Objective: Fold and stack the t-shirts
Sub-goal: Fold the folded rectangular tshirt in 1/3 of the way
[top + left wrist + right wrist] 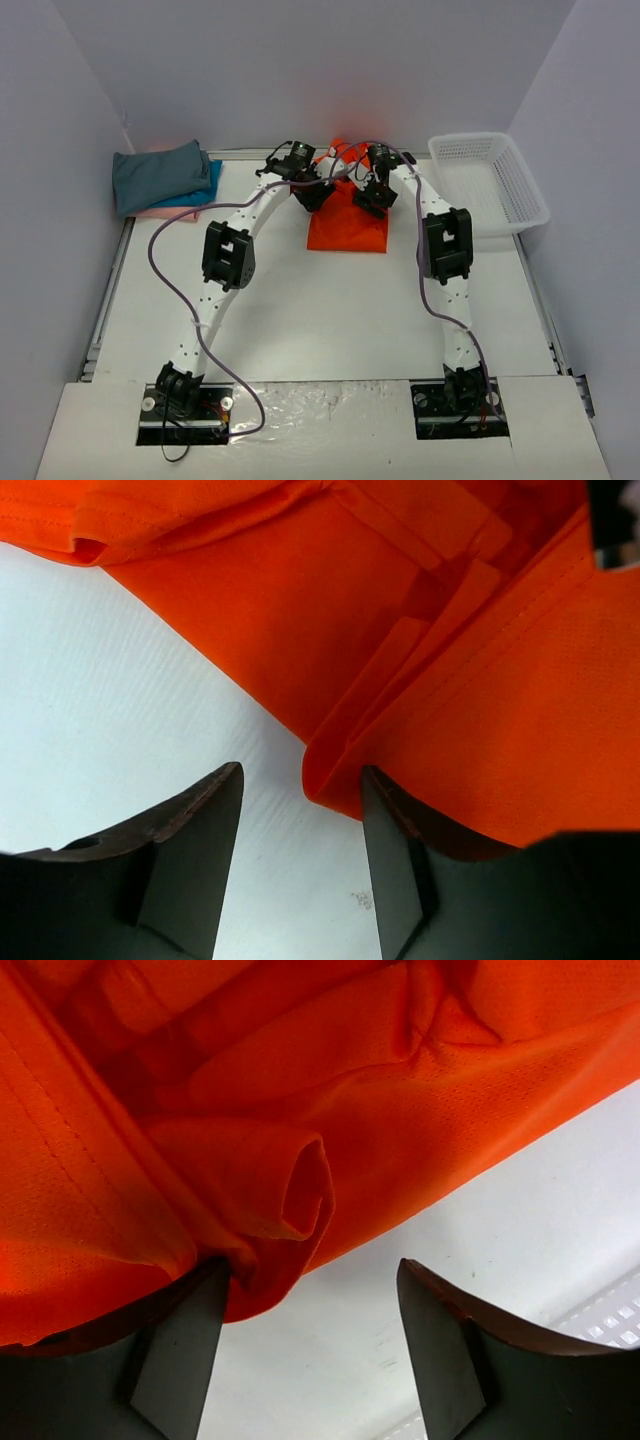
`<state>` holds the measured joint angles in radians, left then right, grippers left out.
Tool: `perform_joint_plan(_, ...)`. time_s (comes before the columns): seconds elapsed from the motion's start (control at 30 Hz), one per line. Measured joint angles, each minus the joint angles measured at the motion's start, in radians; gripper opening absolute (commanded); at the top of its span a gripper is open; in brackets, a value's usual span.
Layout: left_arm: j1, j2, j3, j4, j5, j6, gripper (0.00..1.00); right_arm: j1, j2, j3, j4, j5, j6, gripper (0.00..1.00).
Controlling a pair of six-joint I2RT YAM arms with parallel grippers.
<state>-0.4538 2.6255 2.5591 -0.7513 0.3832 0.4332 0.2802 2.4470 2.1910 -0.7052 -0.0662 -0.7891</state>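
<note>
The bright orange t-shirt lies partly folded at the far middle of the table. My left gripper is at its left edge and my right gripper at its right edge. In the left wrist view the left gripper is open; the orange shirt's folded edge lies under the right finger, with bare table between the jaws. In the right wrist view the right gripper is open; a rolled fold of the orange shirt lies under the left finger. The folded stack sits far left: dark grey-teal, blue, pink.
A white mesh basket stands at the far right; its rim shows in the right wrist view. Grey walls close in on the left, back and right. The white table spreads in front of the shirt.
</note>
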Motion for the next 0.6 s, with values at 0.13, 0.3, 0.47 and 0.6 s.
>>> perform_joint_plan(0.13,0.000,-0.006,-0.001,0.018,-0.019,-0.001,0.51,0.001,-0.005,-0.002,0.026,0.010,0.007,0.68)
perform_joint_plan(0.3,0.000,-0.096,-0.065,0.043,-0.055,0.000,0.51,0.002,-0.086,-0.071,0.115,0.016,0.043,0.72)
perform_joint_plan(0.47,-0.005,-0.315,-0.264,0.084,-0.065,0.005,0.51,0.003,-0.267,-0.209,0.195,0.018,0.083,0.78)
perform_joint_plan(0.6,-0.013,-0.513,-0.471,0.124,-0.039,0.043,0.51,0.002,-0.451,-0.352,0.239,-0.011,0.117,0.75)
